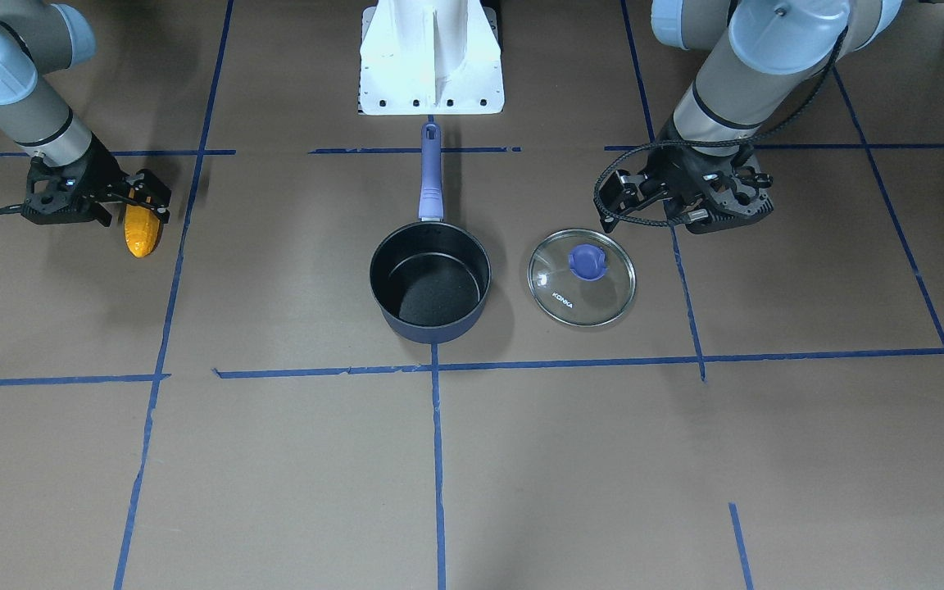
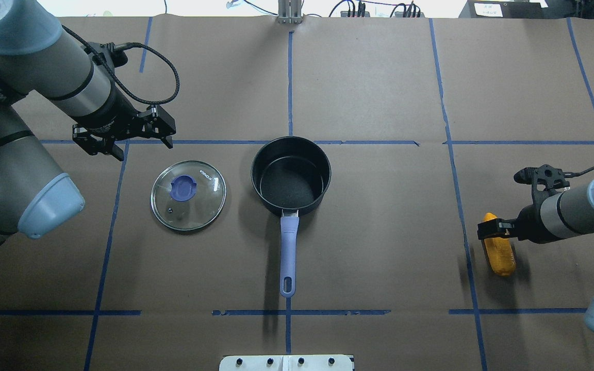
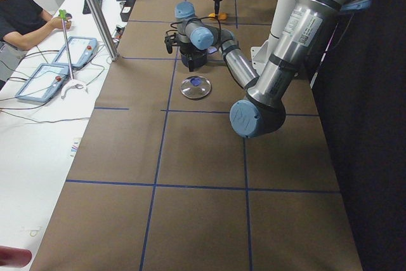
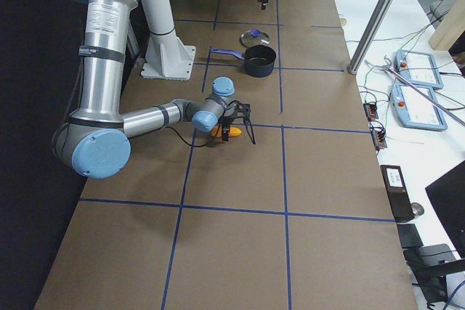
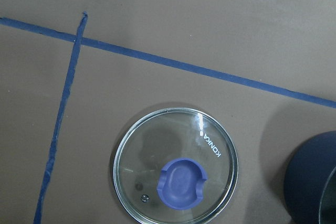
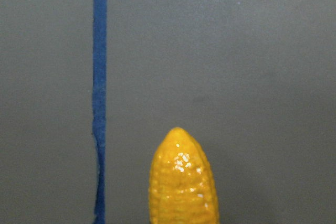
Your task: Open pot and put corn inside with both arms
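Pot: the pot [image 2: 291, 176] sits uncovered near the middle of the table [image 2: 379, 77]; its speckled inside shows nothing in it; its long handle points toward the robot's base.
Lid: the glass lid [image 2: 188, 195] lies flat on the table just beside the pot on the robot's left, apart from it; so the opening part looks done.
Left gripper: the left gripper [image 2: 142, 142] hangs beyond the lid and clear of it; its fingers stand parted with nothing between them; the left wrist view shows only lid and pot edge below.
Corn: the corn [image 2: 499, 251] lies on the table far out on the robot's right, well apart from the pot, just beside a blue tape line.
Right gripper: the right gripper [image 1: 140, 205] is down at 1 end of the cob; in the front view the 2 fingers seem to sit either side of that end; whether they are pressing on it or only straddling it I cannot tell.
Step in hand: by my reading, taking hold of the corn; step 2 of 2.
Next move: a firm pinch on the cob, a lift clear of the table, a carry across to the pot, then release over the open mouth; the grip near 1 end may let the cob swing.
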`<action>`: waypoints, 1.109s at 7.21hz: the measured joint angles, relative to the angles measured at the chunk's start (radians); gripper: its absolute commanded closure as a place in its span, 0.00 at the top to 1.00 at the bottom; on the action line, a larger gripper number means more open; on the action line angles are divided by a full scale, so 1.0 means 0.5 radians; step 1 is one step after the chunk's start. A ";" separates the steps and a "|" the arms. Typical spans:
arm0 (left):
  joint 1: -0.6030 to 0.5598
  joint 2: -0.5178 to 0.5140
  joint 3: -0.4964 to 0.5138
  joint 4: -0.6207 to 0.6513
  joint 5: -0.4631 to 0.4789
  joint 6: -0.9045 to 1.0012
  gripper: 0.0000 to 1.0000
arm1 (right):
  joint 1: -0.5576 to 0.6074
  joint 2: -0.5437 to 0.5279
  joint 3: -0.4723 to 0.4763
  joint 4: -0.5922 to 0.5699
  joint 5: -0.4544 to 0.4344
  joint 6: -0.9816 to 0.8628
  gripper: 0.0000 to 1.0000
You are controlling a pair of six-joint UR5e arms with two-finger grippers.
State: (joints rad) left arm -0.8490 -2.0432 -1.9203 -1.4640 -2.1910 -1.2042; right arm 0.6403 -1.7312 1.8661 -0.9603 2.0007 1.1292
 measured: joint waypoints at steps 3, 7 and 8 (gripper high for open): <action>-0.005 0.005 -0.002 -0.003 -0.001 0.000 1.00 | -0.023 -0.019 0.008 0.000 0.005 -0.001 0.03; -0.008 0.009 -0.004 -0.005 0.001 0.000 1.00 | 0.000 -0.110 0.192 -0.014 0.025 -0.003 0.00; -0.014 0.010 -0.009 -0.004 0.002 0.000 1.00 | 0.035 -0.097 0.229 -0.022 0.040 -0.003 0.00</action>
State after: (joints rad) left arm -0.8559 -2.0382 -1.9247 -1.4658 -2.1898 -1.2042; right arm 0.6580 -1.7795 1.9808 -0.9715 2.0206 1.1275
